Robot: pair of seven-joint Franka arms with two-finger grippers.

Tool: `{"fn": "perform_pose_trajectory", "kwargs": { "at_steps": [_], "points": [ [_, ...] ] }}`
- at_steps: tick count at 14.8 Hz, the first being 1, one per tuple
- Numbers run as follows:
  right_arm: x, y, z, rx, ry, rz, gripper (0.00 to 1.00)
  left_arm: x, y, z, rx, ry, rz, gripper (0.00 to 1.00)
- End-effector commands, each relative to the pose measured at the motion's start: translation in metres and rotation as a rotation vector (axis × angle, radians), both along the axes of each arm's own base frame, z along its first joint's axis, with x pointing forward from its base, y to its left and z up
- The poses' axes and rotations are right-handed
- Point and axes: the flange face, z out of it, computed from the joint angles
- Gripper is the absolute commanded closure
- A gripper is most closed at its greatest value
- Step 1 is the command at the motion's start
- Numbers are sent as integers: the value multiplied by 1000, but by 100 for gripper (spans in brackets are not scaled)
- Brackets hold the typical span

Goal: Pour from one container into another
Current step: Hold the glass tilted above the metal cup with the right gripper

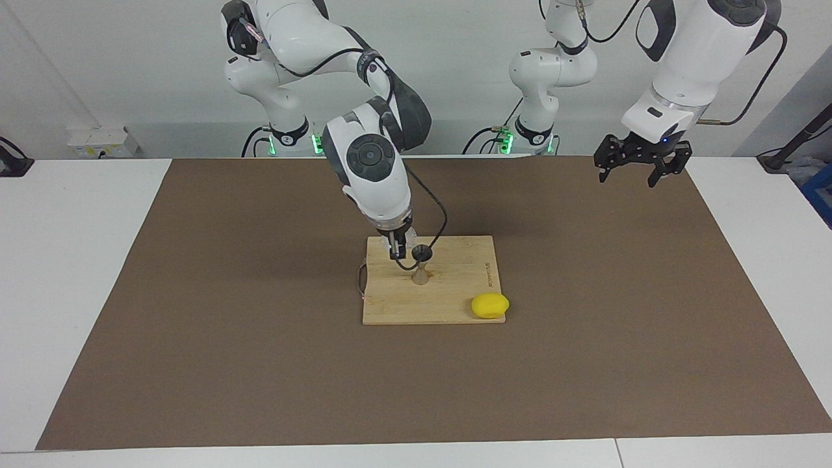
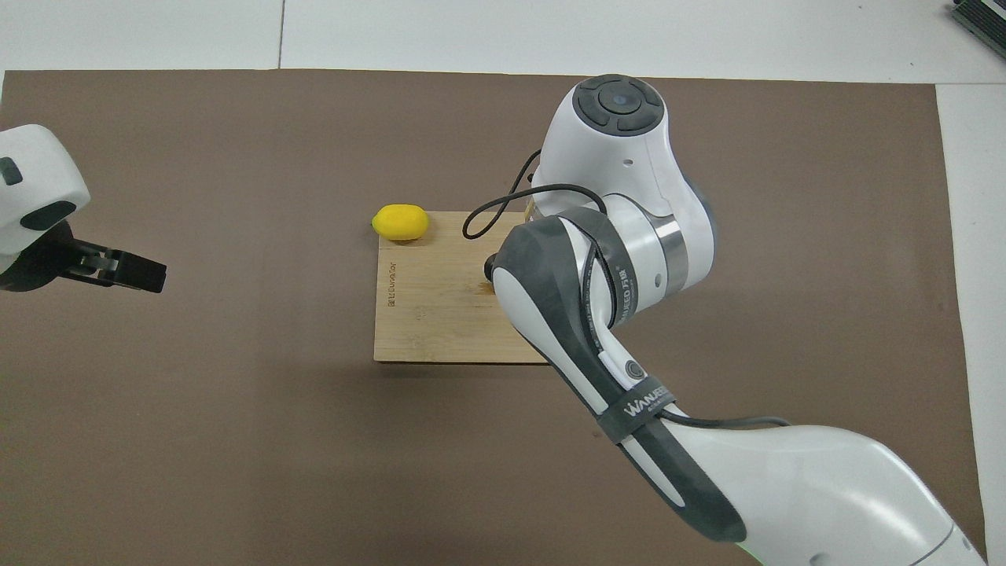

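Brown table mat (image 1: 195, 292). Pale wooden cutting board (image 1: 448, 305), partly hidden overhead by right arm. Yellow lemon (image 1: 490, 305) at board's corner. Left gripper (image 1: 637, 170) spread wide, waiting. Right gripper (image 1: 399, 250) clamps barely discernible clear glass cup (image 1: 408, 238), beside upright silvery hourglass jigger (image 1: 421, 265) mid-board.

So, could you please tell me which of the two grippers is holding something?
The right gripper, over the wooden board, holds the glass cup beside the jigger; the left gripper hangs empty.

A yellow lemon (image 1: 490, 305) rests on the wooden board's (image 1: 448, 305) corner, on a brown mat (image 1: 227, 292).
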Motion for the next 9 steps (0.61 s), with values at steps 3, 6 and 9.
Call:
{"fn": "perform_pose_trajectory", "kwargs": {
  "at_steps": [3,6,9],
  "points": [
    [9,2,4,-34,0,-21,100,5,14,-2,-9,-3,36,0],
    [10,7,5,-58,5,-18,100,11,17,-4,-11,20,44,0],
    [8,10,4,-62,12,-13,100,9,11,2,-12,3,38,0]
  ]
}}
